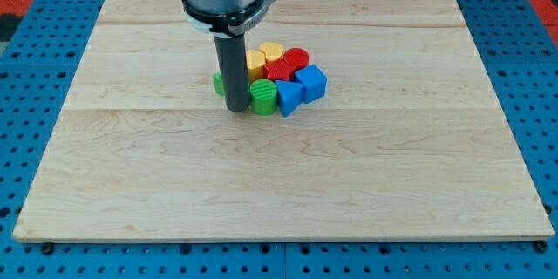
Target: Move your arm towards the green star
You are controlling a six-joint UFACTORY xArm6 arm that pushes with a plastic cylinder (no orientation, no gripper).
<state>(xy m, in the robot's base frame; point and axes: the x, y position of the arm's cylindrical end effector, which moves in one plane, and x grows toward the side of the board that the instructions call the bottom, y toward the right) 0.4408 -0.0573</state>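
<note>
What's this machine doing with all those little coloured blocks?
It is a robot arm ending in a dark rod, and it pushes blocks around a wooden board. My tip rests at the view's left edge of a tight cluster, right beside the green cylinder. A green block, probably the green star I am heading for, peeks out behind the rod, mostly hidden. Yellow blocks, red blocks and two blue blocks fill the rest of the cluster.

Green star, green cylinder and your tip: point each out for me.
green star (217, 82), camera view, sliver showing left of the rod.
green cylinder (263, 96), camera view, its ridged side.
my tip (237, 107), camera view, rod's very bottom end.
</note>
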